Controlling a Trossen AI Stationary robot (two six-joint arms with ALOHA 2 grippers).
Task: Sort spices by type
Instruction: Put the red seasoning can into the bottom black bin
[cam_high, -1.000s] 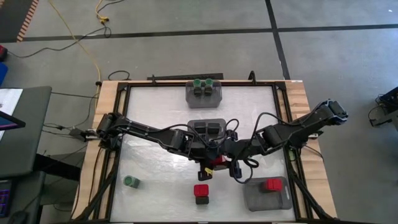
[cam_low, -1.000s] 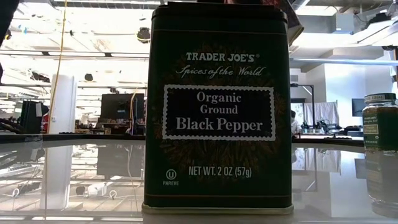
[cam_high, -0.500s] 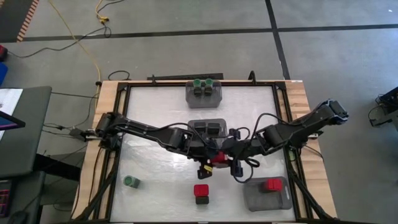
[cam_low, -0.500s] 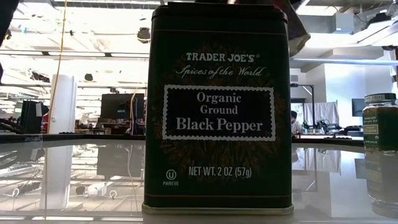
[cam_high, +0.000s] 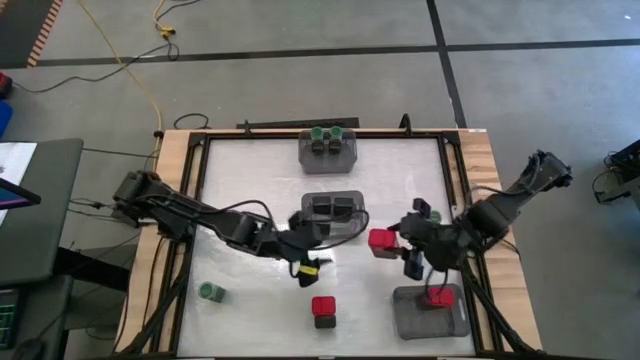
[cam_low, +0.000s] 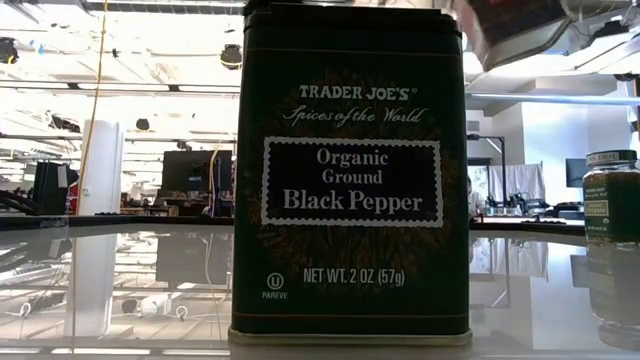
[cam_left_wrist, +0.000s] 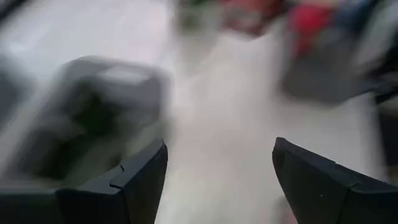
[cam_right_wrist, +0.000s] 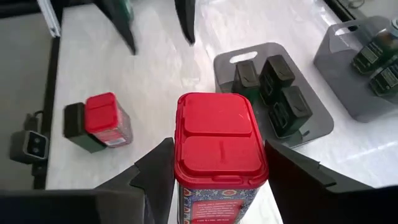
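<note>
From above, the right end effector (cam_high: 392, 243) grips a red-capped jar (cam_high: 380, 241) over the tabletop (cam_high: 250, 170), right of the middle bin (cam_high: 333, 212), which holds black-topped jars (cam_high: 333, 207). The left end effector (cam_high: 300, 232) hangs just left of that bin, its fingers apart and empty. A far bin (cam_high: 329, 148) holds green-capped jars (cam_high: 328, 133). A near-right bin (cam_high: 430, 312) holds one red-capped jar (cam_high: 439, 296). Another red-capped jar (cam_high: 323, 311) stands at the near edge and a green-capped jar (cam_high: 209, 292) at the near left.

At table height, a black pepper tin (cam_low: 351, 170) fills the middle; a glass jar (cam_low: 612, 195) shows at the right edge.

The left wrist view is blurred: its fingers (cam_left_wrist: 140, 180) stand apart above bare tabletop.

In the right wrist view, the fingers (cam_right_wrist: 158, 171) clamp the red-capped jar (cam_right_wrist: 219, 146); beyond stand a red-capped jar and the bin of black-topped jars (cam_right_wrist: 273, 90).
</note>
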